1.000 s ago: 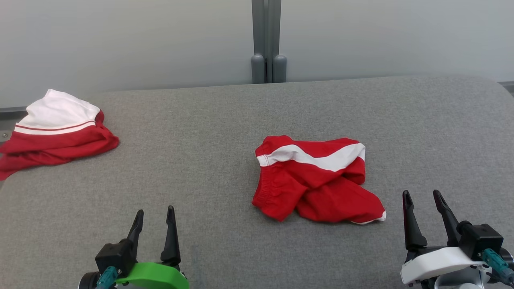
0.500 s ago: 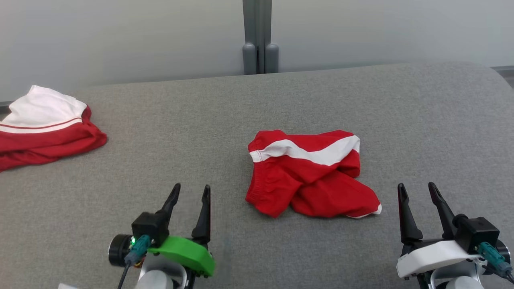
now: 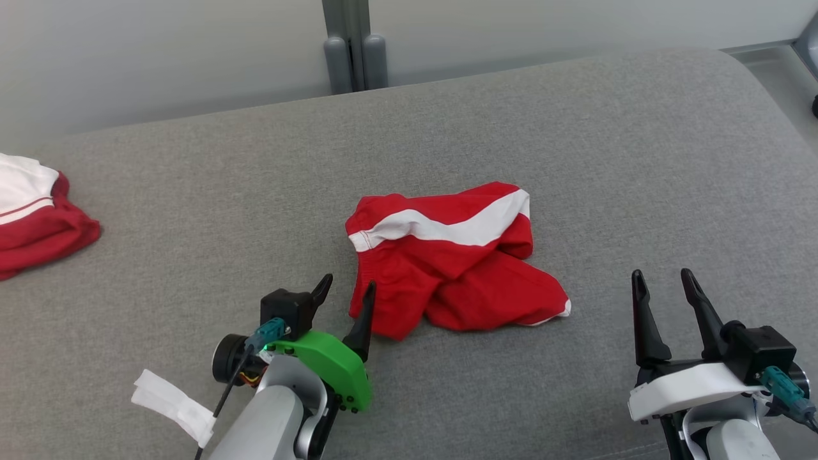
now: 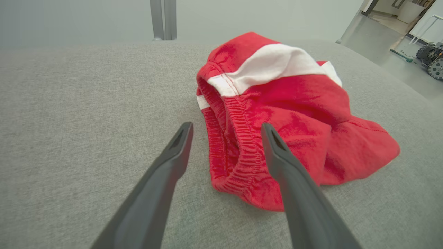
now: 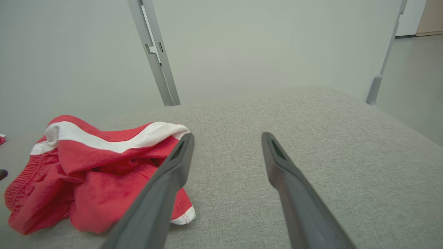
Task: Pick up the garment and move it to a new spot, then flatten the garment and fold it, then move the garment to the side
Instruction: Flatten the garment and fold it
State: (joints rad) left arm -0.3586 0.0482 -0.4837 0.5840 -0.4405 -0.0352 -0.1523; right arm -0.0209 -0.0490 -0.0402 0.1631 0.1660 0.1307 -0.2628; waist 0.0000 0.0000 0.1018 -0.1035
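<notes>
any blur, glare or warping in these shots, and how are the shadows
Head view: soft even light, no glare, the red garment sharp with only a faint shadow under it. Left wrist view: the left pincer looms large and soft-edged near the bottom. Right wrist view: the grey post leans, from wide-angle skew or tilt.

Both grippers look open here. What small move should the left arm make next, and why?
Probably ease the left gripper slightly forward and down so that its jaws straddle the waistband. The jaws stand open at the near edge of the crumpled red shorts, nothing is gripped yet, and the right gripper sits open, well apart from the cloth.
</notes>
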